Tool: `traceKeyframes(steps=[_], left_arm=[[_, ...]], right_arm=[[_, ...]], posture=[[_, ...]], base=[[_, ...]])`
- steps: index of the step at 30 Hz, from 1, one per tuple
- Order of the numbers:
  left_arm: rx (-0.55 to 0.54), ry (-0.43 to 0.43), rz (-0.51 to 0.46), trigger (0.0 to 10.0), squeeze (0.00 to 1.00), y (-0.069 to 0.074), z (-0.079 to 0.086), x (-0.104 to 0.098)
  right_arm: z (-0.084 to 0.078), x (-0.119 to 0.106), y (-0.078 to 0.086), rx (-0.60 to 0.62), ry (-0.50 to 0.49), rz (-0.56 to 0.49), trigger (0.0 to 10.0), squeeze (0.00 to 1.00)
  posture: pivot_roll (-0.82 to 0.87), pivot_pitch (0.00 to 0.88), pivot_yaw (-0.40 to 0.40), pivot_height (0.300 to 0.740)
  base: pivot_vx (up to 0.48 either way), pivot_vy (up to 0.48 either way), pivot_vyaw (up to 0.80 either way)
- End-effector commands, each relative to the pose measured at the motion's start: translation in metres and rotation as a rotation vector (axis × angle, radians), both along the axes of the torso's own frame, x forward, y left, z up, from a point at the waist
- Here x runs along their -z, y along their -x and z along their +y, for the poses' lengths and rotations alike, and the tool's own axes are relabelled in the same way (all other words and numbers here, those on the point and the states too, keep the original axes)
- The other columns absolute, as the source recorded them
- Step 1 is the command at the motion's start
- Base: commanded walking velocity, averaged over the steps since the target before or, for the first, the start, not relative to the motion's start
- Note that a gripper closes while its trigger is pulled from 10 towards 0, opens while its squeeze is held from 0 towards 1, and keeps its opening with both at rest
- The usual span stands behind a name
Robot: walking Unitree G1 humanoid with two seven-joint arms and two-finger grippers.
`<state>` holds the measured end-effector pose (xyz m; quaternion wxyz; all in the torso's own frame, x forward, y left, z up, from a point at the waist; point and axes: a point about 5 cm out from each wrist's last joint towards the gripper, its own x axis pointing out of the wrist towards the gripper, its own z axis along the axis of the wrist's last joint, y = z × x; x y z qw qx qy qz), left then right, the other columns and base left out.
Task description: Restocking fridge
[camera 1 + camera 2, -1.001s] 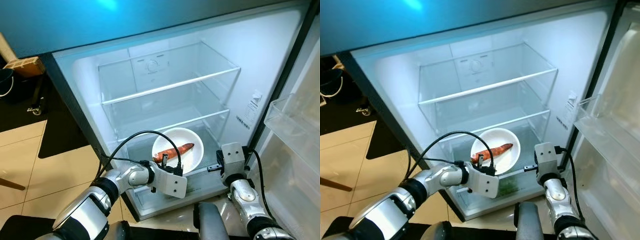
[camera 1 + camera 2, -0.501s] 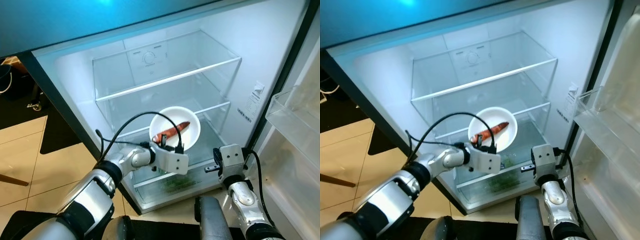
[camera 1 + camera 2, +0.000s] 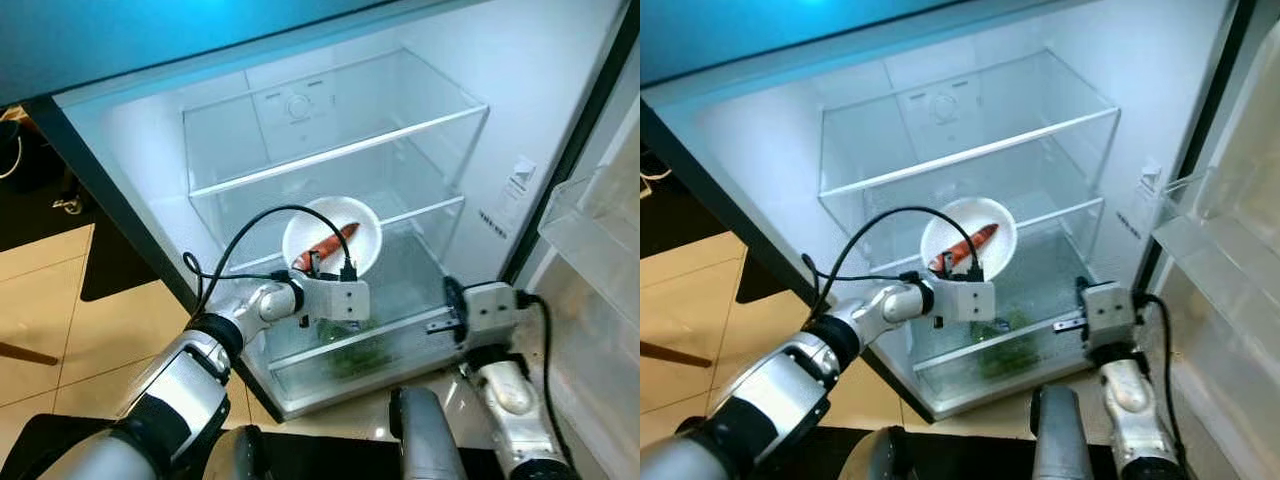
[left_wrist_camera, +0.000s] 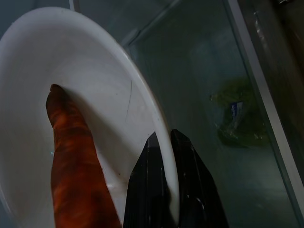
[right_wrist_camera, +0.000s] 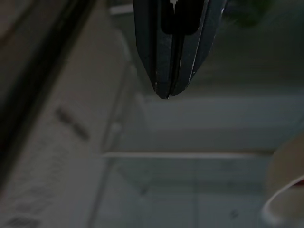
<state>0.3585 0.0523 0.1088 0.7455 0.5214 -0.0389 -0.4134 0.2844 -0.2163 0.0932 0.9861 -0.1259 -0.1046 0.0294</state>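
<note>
A white bowl [image 3: 340,222] with an orange carrot [image 3: 325,247] lying in it is held up in front of the fridge's lower glass shelf [image 3: 425,211]. My left gripper [image 3: 314,264] is shut on the bowl's near rim. In the left wrist view its two black fingers [image 4: 190,190] pinch that rim, one inside and one outside, with the carrot [image 4: 76,161] beside them. My right gripper [image 3: 1068,322] hangs low at the fridge's right front corner. Its fingers [image 5: 156,57] are pressed together on nothing.
The fridge stands open with two bare glass shelves, the upper one [image 3: 340,152] above the bowl. A clear crisper drawer [image 3: 330,375] at the bottom holds bagged greens [image 3: 352,352]. The open door with its bins [image 3: 590,230] stands at the right. Tiled floor [image 3: 60,330] lies to the left.
My left gripper has carried the bowl with the carrot mostly level, deeper into the fridge. The right arm has shifted a little to the right.
</note>
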Motion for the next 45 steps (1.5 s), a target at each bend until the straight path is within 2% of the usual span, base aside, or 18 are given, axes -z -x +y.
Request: traceKeyframes(steps=[1,4,9,20,36,45], left_arm=[[-0.060,0.004,0.006,10.0,0.00,-0.004,0.014,0.000],[-0.084,0.014,0.009,10.0,0.00,-0.005,0.016,0.000],[-0.131,0.030,0.012,10.0,0.00,-0.008,0.022,0.000],[-0.224,0.053,0.022,10.0,0.00,-0.015,0.028,-0.006],[-0.212,0.013,0.018,10.0,0.00,-0.021,0.026,-0.015],[-0.211,0.023,-0.050,10.0,0.00,-0.030,0.023,-0.038]], right_arm=[[0.006,0.002,0.004,-0.030,-0.013,0.006,10.0,0.00],[0.006,0.000,0.007,-0.049,-0.017,0.010,10.0,0.00],[0.013,0.010,0.017,-0.147,0.037,0.084,10.0,0.00],[0.020,0.008,0.024,-0.196,0.042,0.100,10.0,0.00],[0.037,0.003,0.032,-0.259,0.028,0.109,10.0,0.00],[0.040,0.004,0.041,-0.257,0.018,0.121,10.0,0.00]], posture=[[-0.19,0.166,0.173,0.526],[-0.19,0.167,0.173,0.526],[-0.19,0.174,0.170,0.526],[-0.18,0.188,0.172,0.526],[-0.19,0.228,0.192,0.526],[-0.20,0.250,0.202,0.526]], base=[[0.000,0.000,0.00],[0.000,0.000,0.00],[0.000,0.000,0.00],[0.000,0.000,0.00],[0.000,0.000,0.00],[0.000,0.000,0.00]])
